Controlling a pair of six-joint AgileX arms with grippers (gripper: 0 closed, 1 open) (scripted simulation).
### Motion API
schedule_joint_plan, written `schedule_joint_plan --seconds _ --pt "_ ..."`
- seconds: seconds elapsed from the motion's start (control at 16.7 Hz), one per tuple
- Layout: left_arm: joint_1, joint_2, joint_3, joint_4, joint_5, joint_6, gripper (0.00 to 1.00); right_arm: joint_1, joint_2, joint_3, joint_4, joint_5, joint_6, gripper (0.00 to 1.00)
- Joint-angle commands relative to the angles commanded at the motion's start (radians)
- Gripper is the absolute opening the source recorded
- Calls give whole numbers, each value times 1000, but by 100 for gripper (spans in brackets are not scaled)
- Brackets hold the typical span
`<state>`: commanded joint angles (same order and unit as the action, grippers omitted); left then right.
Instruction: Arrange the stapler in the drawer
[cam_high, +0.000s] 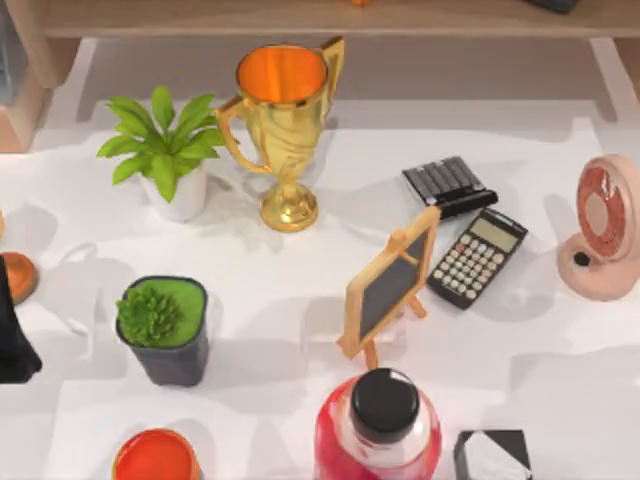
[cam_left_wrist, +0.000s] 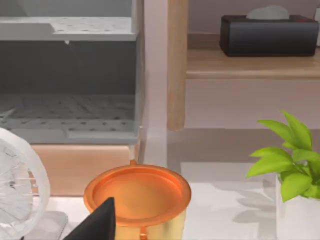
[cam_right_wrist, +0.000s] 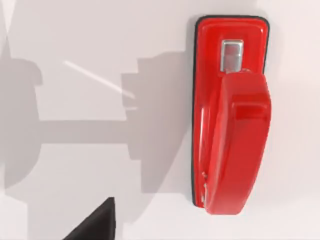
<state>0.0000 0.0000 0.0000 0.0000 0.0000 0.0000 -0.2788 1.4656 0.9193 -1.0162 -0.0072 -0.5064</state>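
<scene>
The right arm's wrist camera looks straight down on a red stapler (cam_right_wrist: 230, 115) lying flat on the white table (cam_right_wrist: 90, 60). One dark fingertip (cam_right_wrist: 95, 222) of the right gripper pokes into the edge of that picture, well apart from the stapler and not touching it; whether the fingers are spread or closed cannot be told. The stapler's hinged top arm rests on its black-edged base, with a silver metal plate showing at one end.

The left arm sits at the table's left edge, seen from above as a dark shape (cam_high: 12, 335). Its wrist camera shows one dark fingertip (cam_left_wrist: 100, 222) over an orange-lined gold cup (cam_left_wrist: 137, 195); its grip likewise cannot be told. Beyond the cup stands a grey drawer unit (cam_left_wrist: 70, 75) with an open compartment.

From above, the table carries a gold trophy (cam_high: 283, 130), a leafy potted plant (cam_high: 165, 150), a calculator (cam_high: 478, 257), a small chalkboard easel (cam_high: 392, 285) and a red bottle with a black cap (cam_high: 380, 425).
</scene>
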Motion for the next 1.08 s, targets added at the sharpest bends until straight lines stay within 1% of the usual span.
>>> schedule_joint_plan --seconds 0.48,0.96,1.08 --pt "0 0 0 0 0 0 100 10 9 -7 3 4 8 100" --pt "0 0 0 0 0 0 100 16 118 -158 268 5 13 100" --pt "0 0 0 0 0 0 100 16 133 -177 299 5 14 100"
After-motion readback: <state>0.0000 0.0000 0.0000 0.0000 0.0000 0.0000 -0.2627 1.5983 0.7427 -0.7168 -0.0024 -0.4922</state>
